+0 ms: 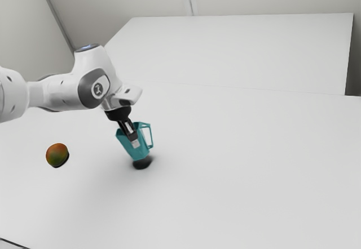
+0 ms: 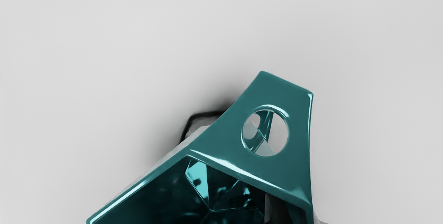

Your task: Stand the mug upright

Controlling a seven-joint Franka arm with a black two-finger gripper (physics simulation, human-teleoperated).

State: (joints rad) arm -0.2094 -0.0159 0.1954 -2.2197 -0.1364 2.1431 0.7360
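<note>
Mug [image 1: 131,147] was left of centre in the exterior view, mouth up but leaning toward that frame's upper left, handle [image 1: 150,138] on the right. Hand [image 1: 134,141] was gripping the mug by its wall: one finger [image 2: 277,210] showed inside the mouth at the wrist view's bottom edge, the other looked to be outside. Base sat just above a dark shadow [image 1: 142,164], so I read it as slightly off the worktop [image 1: 254,164], not seated. Round fruit [image 1: 57,155] lay well apart, at the frame's left.

My call: this was the levelling and set-down part. It needed a slow wrist roll to take out the lean, then a straight drop until the base sat flat. Main risk was a thin wall pinch: the mug could pivot if a base edge landed first. Best release was only with full base contact, opening gently so the inside finger didn't shove the wall, then straight up past the rim.
</note>
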